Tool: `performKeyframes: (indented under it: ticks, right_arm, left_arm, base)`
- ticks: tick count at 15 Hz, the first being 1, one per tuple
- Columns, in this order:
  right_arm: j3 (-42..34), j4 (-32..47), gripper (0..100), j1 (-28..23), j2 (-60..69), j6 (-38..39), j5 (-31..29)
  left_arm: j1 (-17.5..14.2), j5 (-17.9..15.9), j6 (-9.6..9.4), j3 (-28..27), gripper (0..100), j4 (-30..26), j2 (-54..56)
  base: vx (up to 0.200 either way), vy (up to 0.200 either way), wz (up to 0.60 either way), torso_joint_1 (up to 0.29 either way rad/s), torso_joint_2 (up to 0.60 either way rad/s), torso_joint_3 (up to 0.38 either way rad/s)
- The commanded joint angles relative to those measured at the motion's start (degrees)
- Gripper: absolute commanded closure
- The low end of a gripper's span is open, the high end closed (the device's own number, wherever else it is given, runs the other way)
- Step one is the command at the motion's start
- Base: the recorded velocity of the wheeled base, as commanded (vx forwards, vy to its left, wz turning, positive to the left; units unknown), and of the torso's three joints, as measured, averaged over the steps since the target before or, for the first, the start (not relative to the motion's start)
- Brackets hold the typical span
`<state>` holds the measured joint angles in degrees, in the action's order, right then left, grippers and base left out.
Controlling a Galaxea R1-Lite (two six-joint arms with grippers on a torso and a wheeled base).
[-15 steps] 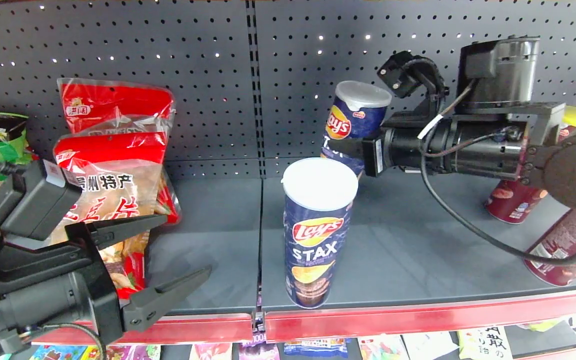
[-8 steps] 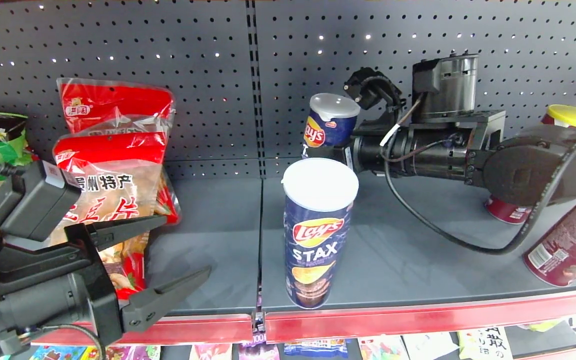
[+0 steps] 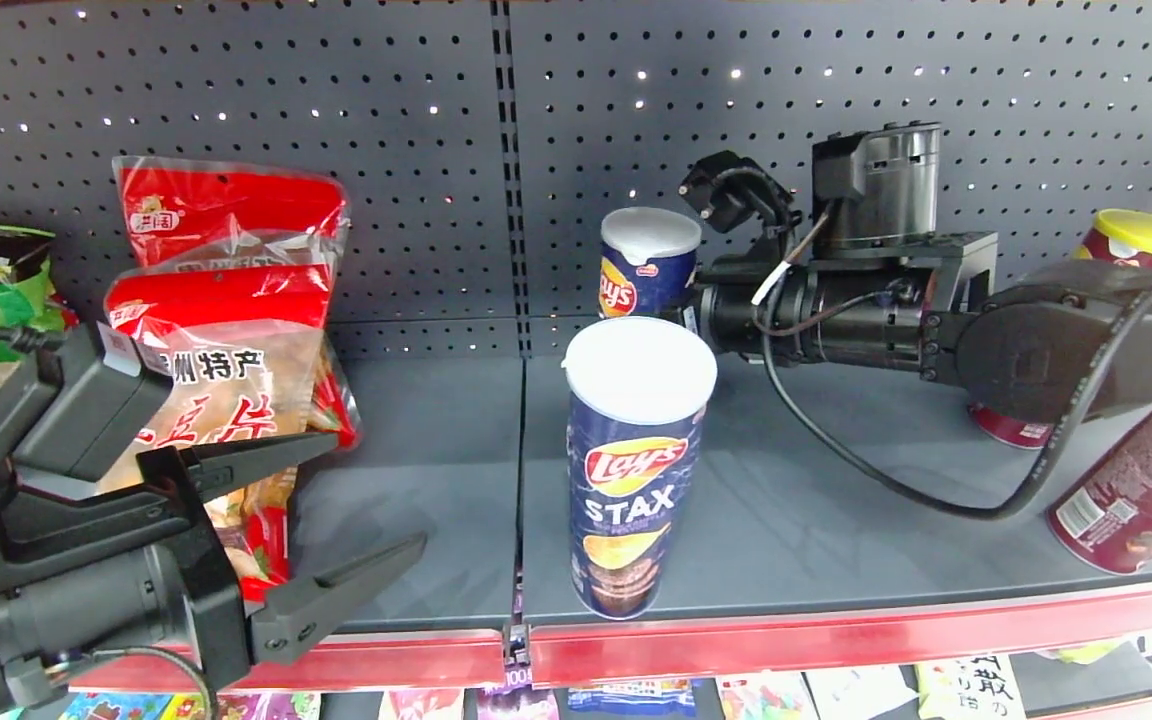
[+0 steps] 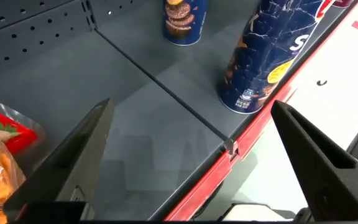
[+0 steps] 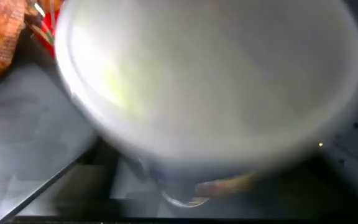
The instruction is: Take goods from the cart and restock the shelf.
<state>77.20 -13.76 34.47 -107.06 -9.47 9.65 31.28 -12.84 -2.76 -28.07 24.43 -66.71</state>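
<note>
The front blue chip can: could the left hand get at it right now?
Probably yes. The left hand is open, low beside the front blue chip can, with only bare shelf between them.

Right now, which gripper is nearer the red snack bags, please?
Left. The left gripper is beside the red snack bags; the right gripper is letting go of a blue can farther right.

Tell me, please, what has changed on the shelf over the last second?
The right gripper carried the rear blue can left and down, from tilted to upright, behind the front blue can, and is now letting go of it. The left gripper stayed open, low before the shelf; the front blue can and red snack bags did not move.
</note>
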Motion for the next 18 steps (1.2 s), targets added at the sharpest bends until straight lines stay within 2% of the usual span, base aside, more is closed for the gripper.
performKeyframes:
  ticks: [1, 2, 5, 8, 12, 16, 18]
  right_arm:
    - [-2.06, 0.67, 0, 1.03, 2.73, 0.68, -1.13]
    - [-3.73, 1.19, 0, 1.56, 4.49, 1.39, -1.83]
    - [-10.41, 1.28, 0, 2.26, 10.64, 3.5, -6.14]
    - [-21.04, 1.19, 0, 1.38, 17.94, 7.63, -11.68]
    - [-31.15, 1.28, 0, -0.46, 27.08, 7.8, -12.47]
    - [-46.53, 1.19, 0, 2.09, 43.16, 7.54, -12.82]
    - [-50.31, 1.28, 0, 2.97, 48.79, 7.45, -12.99]
  left_arm:
    - [0.01, -0.08, 0.47, 0.3, 0, -0.08, -0.62]
    - [0.01, -0.08, 1.35, 0.13, 0, 0.0, -1.23]
    - [0.01, -0.17, 1.44, -1.63, 0, 0.18, -3.52]
    - [0.01, -0.08, 1.44, -1.98, 0, 0.27, -6.42]
    - [0.1, -0.17, 1.09, -3.21, 0, 0.44, -10.81]
    - [0.18, -0.26, -2.69, -4.53, 0, 0.44, -17.05]
    - [1.5, -0.35, -2.87, -4.71, 0, 0.44, -18.46]
  base:
    - [0.0, 0.0, 0.0, 0.0, 0.0, 0.0]
    - [0.0, 0.0, 0.0, 0.0, 0.0, 0.0]
    - [0.0, 0.0, 0.0, 0.0, 0.0, 0.0]
    - [0.0, 0.0, 0.0, 0.0, 0.0, 0.0]
    - [0.0, 0.0, 0.0, 0.0, 0.0, 0.0]
    - [0.0, 0.0, 0.0, 0.0, 0.0, 0.0]
    - [0.0, 0.0, 0.0, 0.0, 0.0, 0.0]
